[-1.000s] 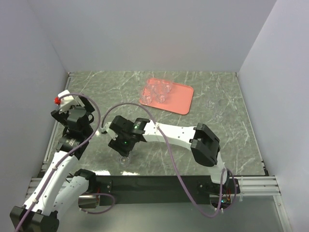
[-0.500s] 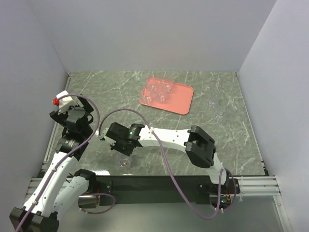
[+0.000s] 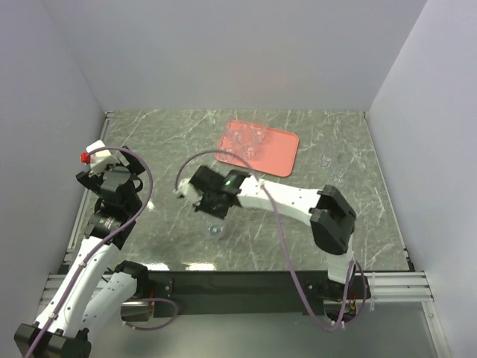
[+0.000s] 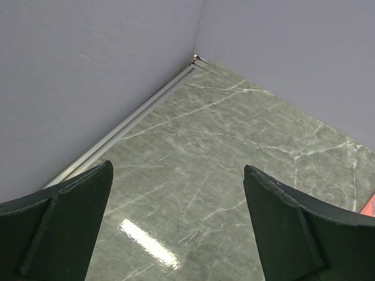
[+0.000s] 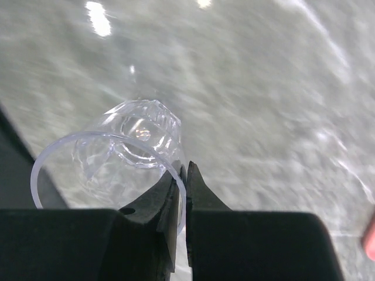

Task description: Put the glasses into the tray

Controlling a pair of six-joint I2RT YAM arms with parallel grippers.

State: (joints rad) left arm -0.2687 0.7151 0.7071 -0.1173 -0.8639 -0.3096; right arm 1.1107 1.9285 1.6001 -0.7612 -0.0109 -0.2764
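Observation:
My right gripper (image 5: 183,170) is shut on the rim of a clear glass (image 5: 120,155), one finger inside the rim and one outside. From above, the same gripper (image 3: 209,206) hangs over the middle-left of the table, and the glass (image 3: 215,230) shows faintly just in front of it. The salmon-pink tray (image 3: 277,154) lies at the back centre with several glasses (image 3: 246,142) in its left half. Two more glasses (image 3: 326,160) stand on the table to the right of the tray. My left gripper (image 4: 176,225) is open over bare table near the left wall.
The marble-patterned table is closed in by grey walls on the left, the back and the right. A metal rail (image 4: 126,130) runs along the foot of the left wall. The left arm (image 3: 112,198) stands close to that wall.
The right gripper has shut on the glass's rim near the front left. It has carried the glass to the right and farther back, towards the tray. The left arm has barely moved.

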